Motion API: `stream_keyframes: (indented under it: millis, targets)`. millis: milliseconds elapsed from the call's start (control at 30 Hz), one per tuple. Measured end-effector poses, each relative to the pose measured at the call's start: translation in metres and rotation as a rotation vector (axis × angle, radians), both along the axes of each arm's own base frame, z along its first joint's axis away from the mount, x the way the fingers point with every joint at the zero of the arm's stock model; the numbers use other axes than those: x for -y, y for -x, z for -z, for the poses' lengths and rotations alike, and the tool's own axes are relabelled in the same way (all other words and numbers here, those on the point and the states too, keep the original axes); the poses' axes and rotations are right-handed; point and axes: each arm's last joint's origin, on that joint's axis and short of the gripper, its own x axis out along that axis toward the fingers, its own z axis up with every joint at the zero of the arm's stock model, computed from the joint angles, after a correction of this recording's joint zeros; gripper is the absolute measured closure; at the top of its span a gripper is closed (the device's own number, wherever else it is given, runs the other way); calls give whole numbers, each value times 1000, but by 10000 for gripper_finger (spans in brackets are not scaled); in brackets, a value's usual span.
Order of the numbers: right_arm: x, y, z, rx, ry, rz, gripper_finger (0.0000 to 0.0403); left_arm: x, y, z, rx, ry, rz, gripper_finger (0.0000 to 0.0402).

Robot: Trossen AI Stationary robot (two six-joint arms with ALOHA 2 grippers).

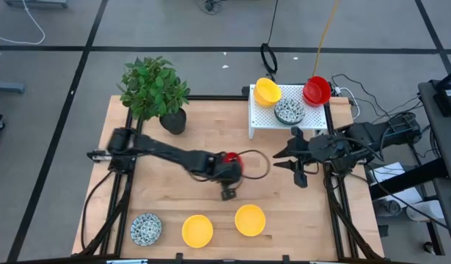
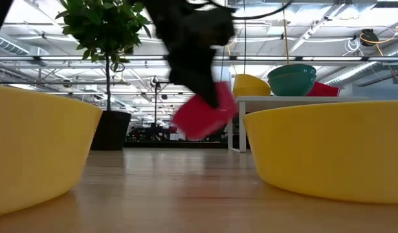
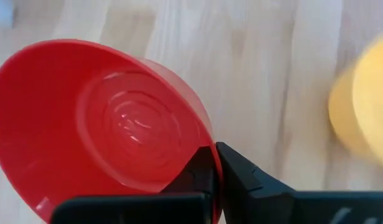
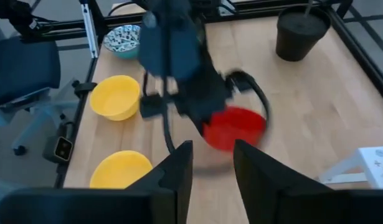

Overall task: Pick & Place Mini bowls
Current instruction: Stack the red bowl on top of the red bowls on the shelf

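Observation:
My left gripper (image 1: 229, 166) is over the table's middle, shut on a red mini bowl (image 3: 98, 124), which the low view shows lifted and tilted (image 2: 205, 115). My right gripper (image 1: 285, 155) hovers open at the table's right side, near the white rack (image 1: 265, 121). On the rack sit a yellow bowl (image 1: 267, 91), a speckled bowl (image 1: 290, 111) and a red bowl (image 1: 317, 90). Near the table's near edge rest a speckled bowl (image 1: 146, 229) and two yellow bowls (image 1: 197, 230) (image 1: 250, 220). My left gripper pinches the red bowl's rim (image 3: 211, 163), one finger (image 3: 194, 171) inside the bowl and one finger (image 3: 247, 177) outside its wall. The bowl is lifted clear of the table and tilted, as the low view shows.
A dark pot with a green leafy plant (image 1: 153, 89) stands at the table's far left corner. Cables (image 1: 357, 99) trail off the far right edge beside the rack. Bare wood lies between the rack and the near bowls.

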Motion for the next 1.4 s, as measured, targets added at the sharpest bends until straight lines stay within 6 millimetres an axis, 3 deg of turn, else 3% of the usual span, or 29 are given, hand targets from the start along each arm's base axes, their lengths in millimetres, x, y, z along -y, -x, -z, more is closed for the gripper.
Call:
stream_keyframes:
  millis: [100,233,433,667,1000,1167,1400]
  targets:
    - [-2,1,0,-1,-4,-6,290,-6,-26,1,11,-32,44,378]
    - [-2,1,0,0,5,18,287,-14,-42,9,-18,-62,69,375]
    - [-1,3,3,-31,13,48,286,-24,-49,33,-71,-49,56,395]
    - [-1,4,4,-44,5,57,286,-25,-51,39,-71,14,-40,347]
    - [0,5,6,-65,43,32,286,-24,-49,11,20,134,-121,239]
    - [0,5,6,-69,74,10,286,-23,-40,-22,77,193,-85,195]
    - [-6,-11,16,-116,126,-20,286,-23,-9,-87,180,230,-90,166]
